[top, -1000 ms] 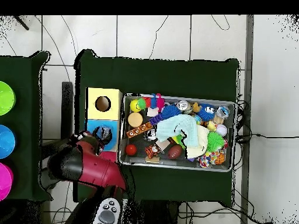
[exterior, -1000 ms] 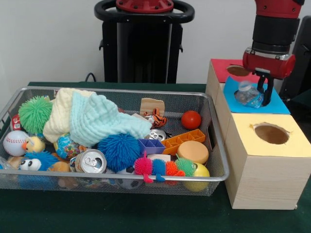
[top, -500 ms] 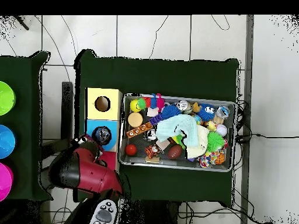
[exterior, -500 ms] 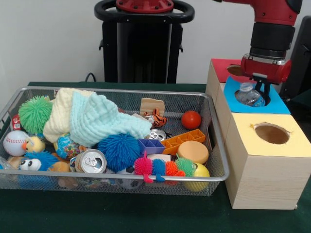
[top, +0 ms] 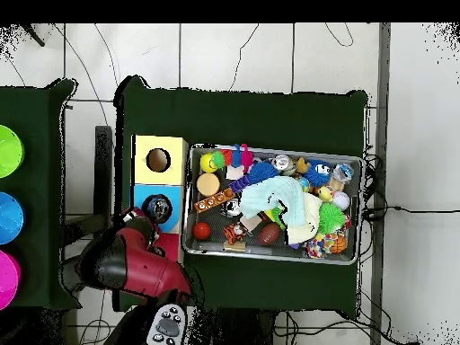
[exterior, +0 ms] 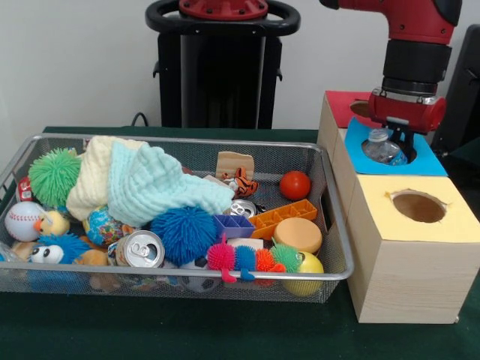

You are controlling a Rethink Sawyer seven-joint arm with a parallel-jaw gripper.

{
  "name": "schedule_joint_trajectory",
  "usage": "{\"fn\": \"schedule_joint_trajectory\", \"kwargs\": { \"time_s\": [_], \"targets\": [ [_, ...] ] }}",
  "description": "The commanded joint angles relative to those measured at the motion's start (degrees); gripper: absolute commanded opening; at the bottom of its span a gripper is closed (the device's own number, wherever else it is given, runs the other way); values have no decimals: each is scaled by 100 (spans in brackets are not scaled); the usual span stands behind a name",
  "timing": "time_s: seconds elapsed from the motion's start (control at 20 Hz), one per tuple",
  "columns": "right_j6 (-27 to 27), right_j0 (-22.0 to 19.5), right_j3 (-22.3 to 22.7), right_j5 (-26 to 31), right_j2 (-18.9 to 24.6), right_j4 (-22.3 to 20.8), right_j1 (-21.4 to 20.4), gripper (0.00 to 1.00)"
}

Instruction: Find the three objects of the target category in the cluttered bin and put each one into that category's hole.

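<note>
I see the wire bin (exterior: 334, 225) heaped with toys, cloths and a can (exterior: 140, 249), the clear plastic bottle (exterior: 381, 146) sitting in the blue box's hole (exterior: 409, 154) at its 2 o'clock beneath the gripper (exterior: 403, 142), whose spread I cannot tell; only overhead shows coloured bowls (top: 7, 218).

A green-clothed table (exterior: 187, 334) carries a wire bin (exterior: 330, 225) and wooden boxes (exterior: 405, 277).

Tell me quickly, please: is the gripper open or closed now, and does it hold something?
Gripper: whether it is open or closed, and whether it holds anything, cannot be told; it sits above the plastic bottle lodged in the blue hole.
</note>
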Motion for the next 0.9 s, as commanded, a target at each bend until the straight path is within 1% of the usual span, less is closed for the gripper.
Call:
{"fn": "schedule_joint_trajectory", "kwargs": {
  "time_s": [0.05,0.2,0.4,0.6,0.75,0.9],
  "targets": [
    [1425,-371,738,213,915,-54,537,0],
    [1340,-271,801,574,741,100,341,0],
    [1334,-178,801,1029,630,253,222,0],
    [1279,-166,751,1343,543,264,149,0],
    [1281,-85,733,1575,411,272,40,0],
    [1244,16,639,1714,210,255,54,0]
  ]
}}
